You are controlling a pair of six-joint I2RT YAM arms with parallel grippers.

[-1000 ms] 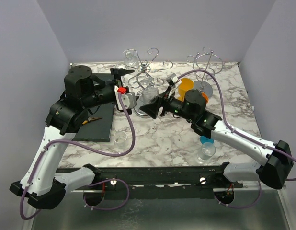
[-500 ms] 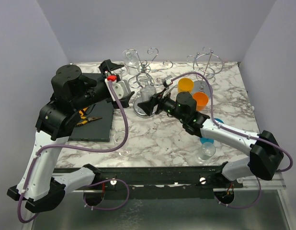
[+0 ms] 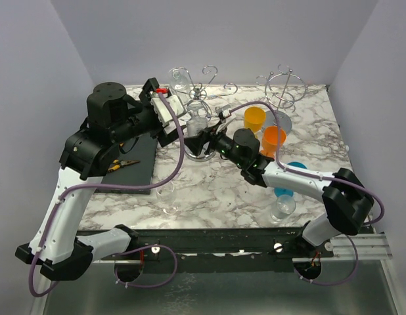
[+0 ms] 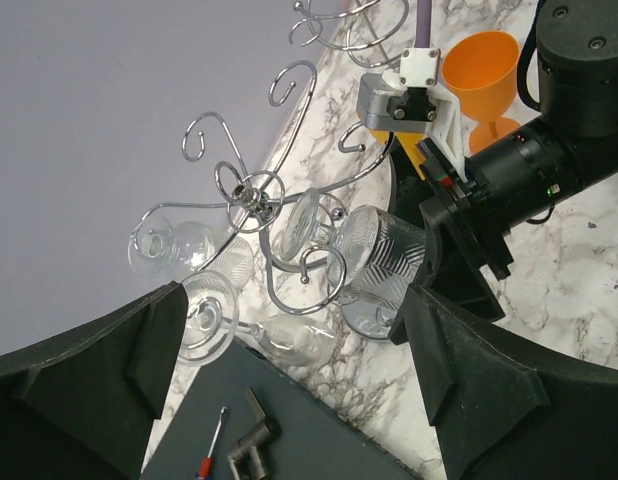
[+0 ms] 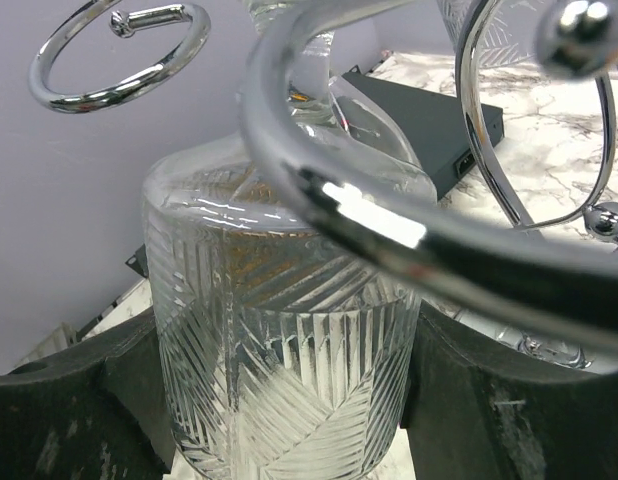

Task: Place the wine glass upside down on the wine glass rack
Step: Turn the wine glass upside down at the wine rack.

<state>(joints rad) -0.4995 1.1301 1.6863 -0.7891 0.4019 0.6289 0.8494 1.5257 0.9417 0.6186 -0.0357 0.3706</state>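
The ribbed wine glass (image 4: 381,262) hangs upside down, foot uppermost, right at the chrome wine glass rack (image 4: 254,190). My right gripper (image 5: 279,400) is shut on its bowl, and a rack arm (image 5: 389,230) crosses close in front of the glass (image 5: 279,330). From the top, the glass (image 3: 200,130) and my right gripper (image 3: 204,140) are just in front of the rack (image 3: 202,92). My left gripper (image 4: 299,340) hovers open and empty above the rack's left side (image 3: 167,113).
A plain wine glass (image 4: 244,325) hangs upside down from the rack by the dark mat (image 3: 134,167), which holds small tools (image 3: 121,165). Two orange cups (image 3: 254,118), a blue cup (image 3: 292,172), a second wire rack (image 3: 285,85) and small clear glasses (image 3: 282,207) stand around.
My right gripper has carried the wine glass left and back, up against the rack. My left arm has shifted slightly back and left, over the rack's left side, still open.
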